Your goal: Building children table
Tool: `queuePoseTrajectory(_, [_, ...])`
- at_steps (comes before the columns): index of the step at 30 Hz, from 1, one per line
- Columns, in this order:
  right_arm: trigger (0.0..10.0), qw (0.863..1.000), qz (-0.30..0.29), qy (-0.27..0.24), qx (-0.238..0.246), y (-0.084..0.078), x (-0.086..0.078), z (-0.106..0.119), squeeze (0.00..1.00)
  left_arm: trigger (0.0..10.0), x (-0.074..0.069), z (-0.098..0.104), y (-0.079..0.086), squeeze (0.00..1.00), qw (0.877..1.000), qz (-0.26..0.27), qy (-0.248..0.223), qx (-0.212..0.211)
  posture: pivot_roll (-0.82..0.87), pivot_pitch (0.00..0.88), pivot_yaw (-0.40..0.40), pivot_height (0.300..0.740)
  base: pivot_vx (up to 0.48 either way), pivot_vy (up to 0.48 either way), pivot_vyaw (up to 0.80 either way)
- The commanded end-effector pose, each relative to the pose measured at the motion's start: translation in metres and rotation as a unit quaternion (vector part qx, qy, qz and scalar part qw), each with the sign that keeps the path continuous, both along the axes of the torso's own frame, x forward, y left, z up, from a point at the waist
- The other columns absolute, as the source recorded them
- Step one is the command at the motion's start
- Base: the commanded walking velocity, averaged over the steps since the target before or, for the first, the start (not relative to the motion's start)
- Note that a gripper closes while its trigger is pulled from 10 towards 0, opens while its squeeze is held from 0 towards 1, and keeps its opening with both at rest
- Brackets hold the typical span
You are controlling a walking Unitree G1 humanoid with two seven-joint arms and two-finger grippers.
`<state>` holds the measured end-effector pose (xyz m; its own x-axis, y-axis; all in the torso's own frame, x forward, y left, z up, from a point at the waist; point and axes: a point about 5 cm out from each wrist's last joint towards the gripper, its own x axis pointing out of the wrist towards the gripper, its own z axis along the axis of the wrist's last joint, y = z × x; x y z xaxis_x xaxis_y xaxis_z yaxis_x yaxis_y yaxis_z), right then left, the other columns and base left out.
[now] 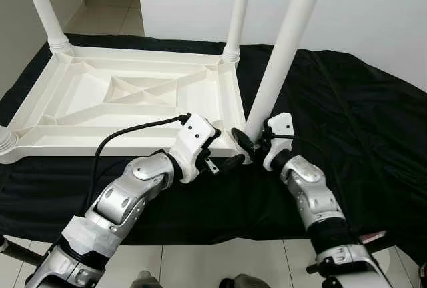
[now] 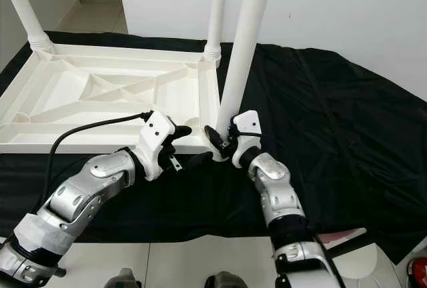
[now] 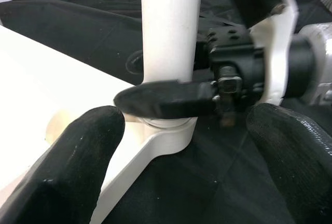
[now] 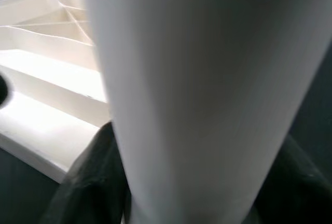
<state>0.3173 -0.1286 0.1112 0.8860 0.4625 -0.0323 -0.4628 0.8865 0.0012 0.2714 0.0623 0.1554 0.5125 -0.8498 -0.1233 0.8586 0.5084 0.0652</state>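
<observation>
Seating the near-right leg into the upturned table top

I judge the leg (image 1: 283, 48) could cross-thread or tip at its corner socket, since it leans. My right hand (image 1: 252, 143) clamps the leg's base; my left hand (image 1: 223, 163) hovers beside it, fingers (image 3: 78, 156) spread wide, over the table top (image 1: 120, 101) lying upside down on the black-draped bench (image 1: 360, 115).

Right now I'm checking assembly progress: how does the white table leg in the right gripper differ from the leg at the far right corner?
The gripped white plastic leg leans, its base at the near right socket, the right gripper shut on it. The far right corner leg stands upright, seated in its collar, with nothing holding it. Both are round white tubes rising from the upturned white tabletop.
</observation>
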Motion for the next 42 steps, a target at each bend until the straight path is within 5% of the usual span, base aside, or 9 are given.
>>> queuePoseTrajectory(1, [10.0, 0.999, -0.024, 0.036, -0.01, -0.009, -0.004, -0.014, 1.0, 10.0, -0.006, -0.002, -0.004, 0.0, 0.998, -0.069, 0.013, 0.0, 0.08, 0.027, -0.037, 0.74, 0.0, 0.0, 0.0])
queuePoseTrajectory(10, [10.0, 0.996, -0.075, 0.05, 0.019, 0.005, -0.012, -0.016, 1.0, 10.0, -0.006, -0.002, -0.005, 0.0, 0.998, -0.062, 0.015, -0.004, 0.08, 0.037, -0.044, 0.74, 0.0, 0.0, 0.0])
queuePoseTrajectory(11, [10.0, 0.995, -0.078, 0.052, 0.018, 0.006, -0.013, -0.015, 0.0, 10.0, -0.005, -0.002, -0.004, 0.0, 0.998, -0.06, 0.015, -0.004, 0.08, 0.055, -0.045, 0.74, 0.0, 0.0, 0.0])
queuePoseTrajectory(18, [10.0, 0.997, -0.067, 0.032, -0.012, -0.002, -0.017, -0.008, 0.0, 10.0, 0.0, -0.002, 0.005, 0.0, 0.999, -0.047, 0.011, 0.004, 0.07, 0.06, -0.049, 0.74, 0.0, 0.0, 0.0])
queuePoseTrajectory(31, [10.0, 0.999, -0.042, -0.034, 0.001, -0.007, -0.028, 0.01, 0.0, 10.0, 0.001, -0.002, 0.009, 0.0, 1.0, -0.03, 0.0, -0.003, 0.07, 0.051, -0.054, 0.74, 0.0, 0.0, 0.0])
queuePoseTrajectory(39, [10.0, 0.998, -0.047, -0.039, -0.003, -0.018, -0.044, 0.005, 0.0, 10.0, 0.005, -0.001, 0.022, 0.0, 0.998, 0.042, -0.003, -0.046, 0.05, 0.066, -0.047, 0.74, 0.0, 0.0, 0.0])
queuePoseTrajectory(42, [10.0, 0.996, -0.079, -0.048, -0.006, -0.036, -0.058, 0.0, 0.0, 10.0, 0.004, 0.0, 0.044, 0.0, 0.988, 0.128, -0.022, -0.082, 0.05, 0.077, -0.051, 0.74, 0.0, 0.0, 0.0])
